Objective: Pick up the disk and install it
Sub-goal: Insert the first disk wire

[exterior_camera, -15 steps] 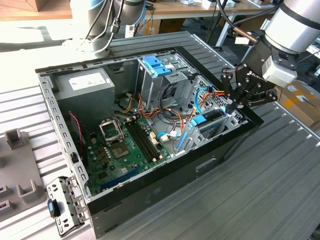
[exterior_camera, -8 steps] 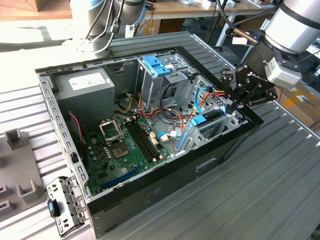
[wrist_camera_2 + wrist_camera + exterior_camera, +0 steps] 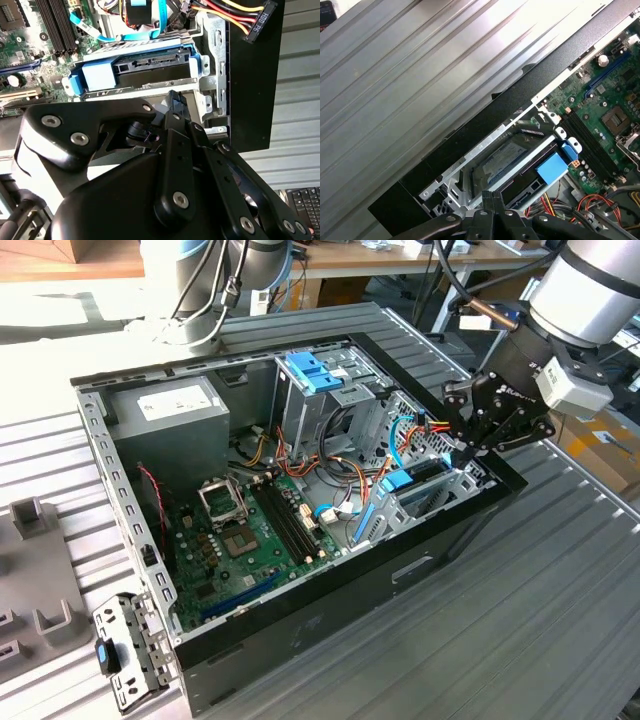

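The disk (image 3: 418, 480) stands on edge in the metal bay at the computer case's corner on the exterior view's right, with blue rails along its edges. In the second wrist view the disk (image 3: 150, 67) shows its black connector end between the blue rails. In the first wrist view the disk (image 3: 506, 154) shows its labelled side through the bay frame. My gripper (image 3: 468, 448) hangs just above the bay's outer end, fingers pressed together with nothing between them. The closed tips of the gripper (image 3: 175, 100) sit close to the disk's edge, and in the first wrist view the gripper (image 3: 487, 197) points down at the bay.
The open case (image 3: 330, 590) holds a green motherboard (image 3: 240, 535), a grey power-supply box (image 3: 165, 410) and a tall cage with a light-blue bracket (image 3: 315, 370). Orange and red cables (image 3: 235, 12) hang near the bay. A loose metal bracket (image 3: 125, 655) lies outside the case.
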Available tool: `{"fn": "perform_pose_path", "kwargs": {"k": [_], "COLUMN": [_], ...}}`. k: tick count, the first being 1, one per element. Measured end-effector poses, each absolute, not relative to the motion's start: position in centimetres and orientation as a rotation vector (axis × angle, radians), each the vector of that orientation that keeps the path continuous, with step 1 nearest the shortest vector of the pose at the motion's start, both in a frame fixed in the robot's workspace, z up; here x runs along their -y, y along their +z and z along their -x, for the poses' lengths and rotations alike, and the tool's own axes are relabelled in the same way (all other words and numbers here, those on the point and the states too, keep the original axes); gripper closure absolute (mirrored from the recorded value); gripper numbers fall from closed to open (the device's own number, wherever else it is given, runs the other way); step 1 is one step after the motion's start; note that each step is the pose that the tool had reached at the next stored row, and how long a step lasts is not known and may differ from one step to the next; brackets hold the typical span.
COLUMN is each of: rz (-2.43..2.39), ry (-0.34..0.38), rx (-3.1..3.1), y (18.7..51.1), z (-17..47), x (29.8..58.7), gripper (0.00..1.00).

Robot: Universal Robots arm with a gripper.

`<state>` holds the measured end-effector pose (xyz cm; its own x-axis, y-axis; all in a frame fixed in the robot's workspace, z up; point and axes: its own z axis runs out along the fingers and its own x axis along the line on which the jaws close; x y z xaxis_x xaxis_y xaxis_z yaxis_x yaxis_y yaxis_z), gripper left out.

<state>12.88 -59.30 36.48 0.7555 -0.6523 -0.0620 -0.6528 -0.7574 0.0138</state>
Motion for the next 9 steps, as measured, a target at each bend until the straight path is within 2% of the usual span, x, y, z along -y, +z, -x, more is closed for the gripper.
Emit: {"fn": "perform_pose_path", "kwargs": {"k": [2, 3, 6, 9], "rz": [2.935, 2.935, 2.935, 2.935], "ry": [0.099, 0.099, 0.099, 0.101], "rx": [-1.091, -1.091, -1.091, -1.090], "y": [36.48, 36.48, 36.48, 36.74], "z": [-12.88, -12.88, -12.88, -13.06], "x": [59.30, 59.30, 59.30, 59.30], "gripper": [0.89, 0.76, 0.58, 0.58]}}
